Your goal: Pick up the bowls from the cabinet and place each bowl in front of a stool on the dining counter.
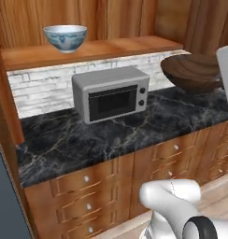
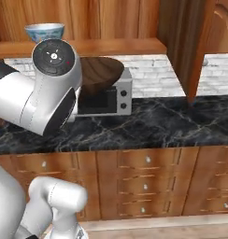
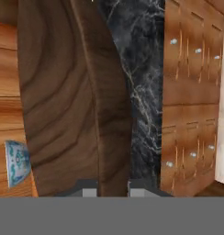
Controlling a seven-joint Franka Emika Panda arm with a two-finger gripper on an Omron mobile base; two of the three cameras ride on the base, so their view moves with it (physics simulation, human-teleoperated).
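My gripper (image 3: 112,191) is shut on the rim of the dark brown wooden bowl (image 3: 72,105), whose wall runs up between the two fingertips (image 3: 89,191). The same bowl (image 1: 190,72) hangs in the air above the right end of the black worktop, level with the microwave's top, and it sits partly behind my arm (image 2: 103,73). The white bowl with the blue pattern (image 1: 65,37) (image 2: 45,31) (image 3: 16,163) stands upright on the cabinet's shelf board (image 1: 116,46) (image 2: 120,45), at its left. The dining counter is out of view.
A grey microwave (image 1: 111,93) (image 2: 117,99) stands on the small black marble worktop (image 1: 88,135) (image 2: 158,122) under the shelf. Drawer units with round knobs (image 1: 134,172) (image 2: 144,177) lie below. A wooden cabinet side panel juts out at the right.
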